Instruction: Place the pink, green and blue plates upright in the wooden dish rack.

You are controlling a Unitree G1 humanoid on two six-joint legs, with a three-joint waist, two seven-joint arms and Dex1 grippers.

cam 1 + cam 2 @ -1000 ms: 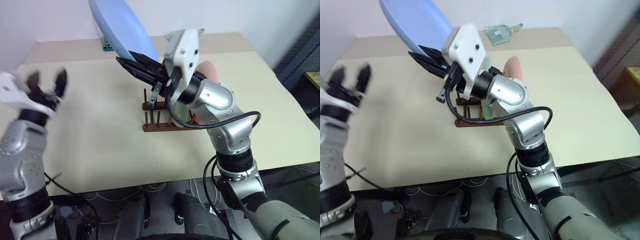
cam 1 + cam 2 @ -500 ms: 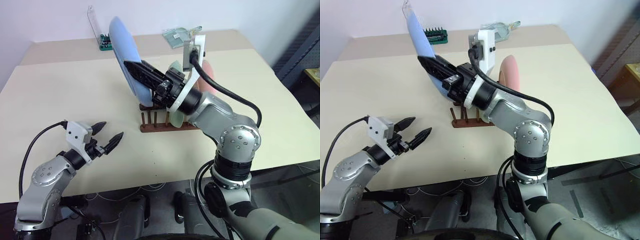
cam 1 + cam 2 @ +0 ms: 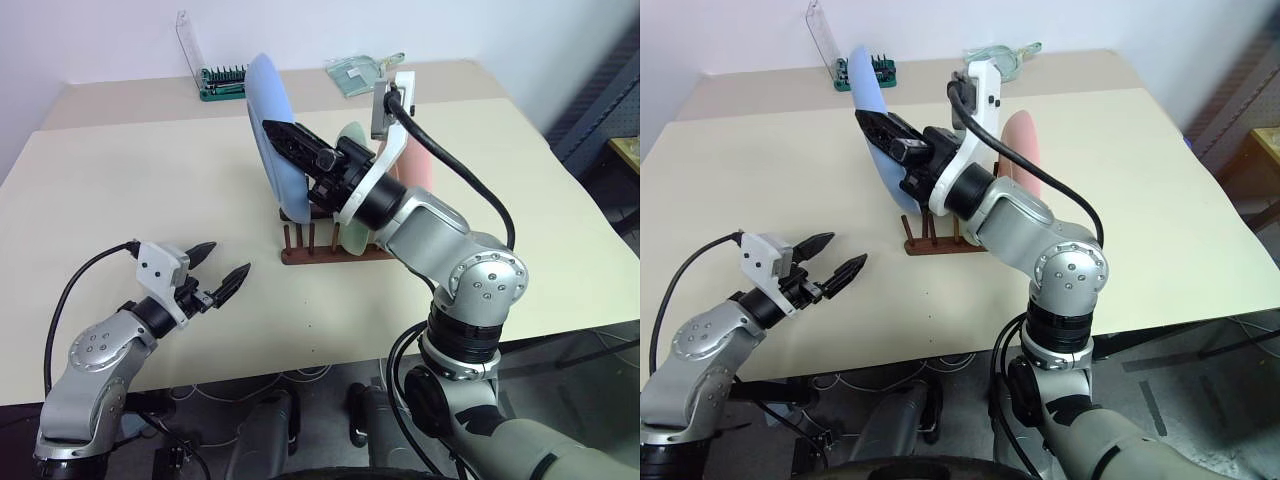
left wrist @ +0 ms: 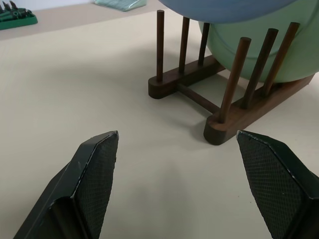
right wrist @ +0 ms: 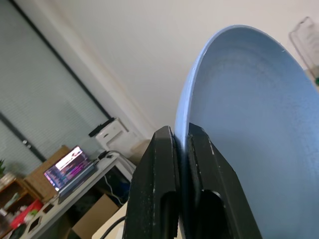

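Observation:
My right gripper (image 3: 276,132) is shut on the rim of the blue plate (image 3: 266,92), which it holds on edge, nearly upright. The plate's lower rim hangs close over the left-end pegs of the wooden dish rack (image 3: 312,256). In the right wrist view both fingers (image 5: 158,164) clamp that rim. The green plate (image 4: 251,47) stands upright between pegs in the rack (image 4: 234,117), and the pink plate (image 3: 1023,140) stands to the right of it. My left gripper (image 3: 227,258) is open and empty, low over the table in front and to the left of the rack, pointing at it.
A green-based bit holder (image 3: 222,79) and a clear upright case (image 3: 186,42) stand at the table's back edge. A clear greenish item (image 3: 360,70) lies at the back centre. The beige table (image 3: 150,180) is open to the left of the rack.
My left arm dropped from high on the left to low over the table and then held still. My right wrist rolled the blue plate from a raised slant to upright over the rack.

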